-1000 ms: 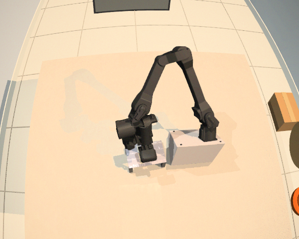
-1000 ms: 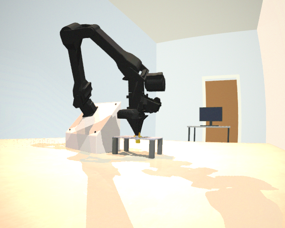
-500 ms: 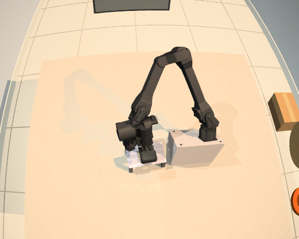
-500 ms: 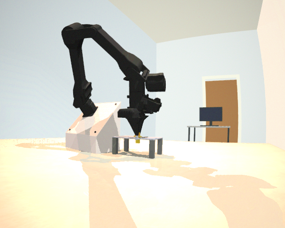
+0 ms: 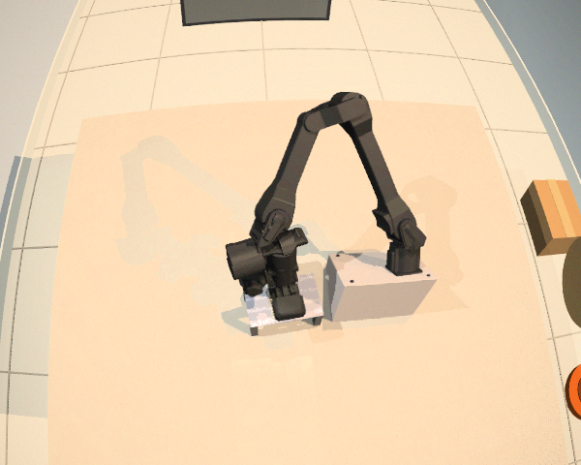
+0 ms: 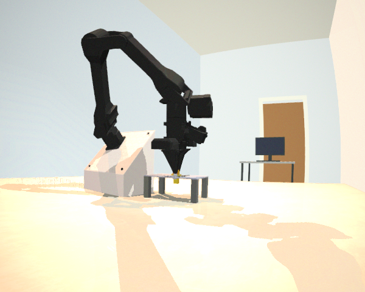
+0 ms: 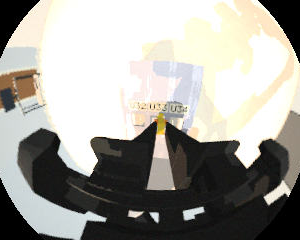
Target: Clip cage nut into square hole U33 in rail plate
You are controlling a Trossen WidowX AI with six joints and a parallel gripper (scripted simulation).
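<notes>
The yellow cage nut is between the fingertips of my gripper, which is shut on it and points straight down. The rail plate is a thin pale plate on four dark legs. In the exterior view the nut's lower body shows below the plate's top, and its upper part stands at plate level under the fingertips. In the wrist view the nut is at the hole below the label U33 and covers most of it. In the top view the arm hides the nut.
The labels U32 and U34 mark the neighbouring holes on either side. The arm's pale wedge-shaped base stands close beside the plate. A cardboard box and an orange round object lie far to the right in the top view.
</notes>
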